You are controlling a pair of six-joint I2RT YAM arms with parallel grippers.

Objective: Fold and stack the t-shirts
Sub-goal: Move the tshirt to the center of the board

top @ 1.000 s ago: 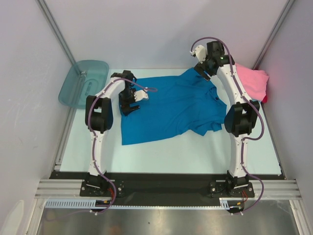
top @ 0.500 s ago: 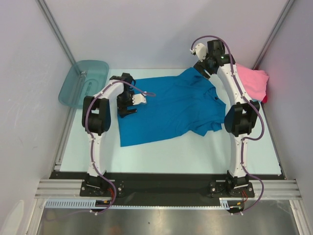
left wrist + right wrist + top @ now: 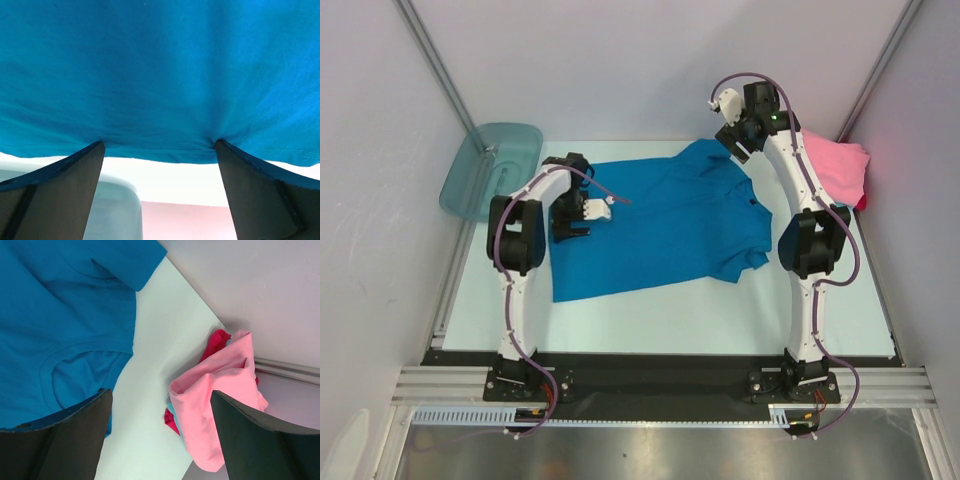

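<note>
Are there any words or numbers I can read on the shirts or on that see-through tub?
None: no words, numbers, brands or signs can be read in any of the views.
The blue t-shirt is plain cloth, with no print showing.
The pink t-shirt is plain too, as far as its bunched-up folds show.
The teal tub shows no label.
</note>
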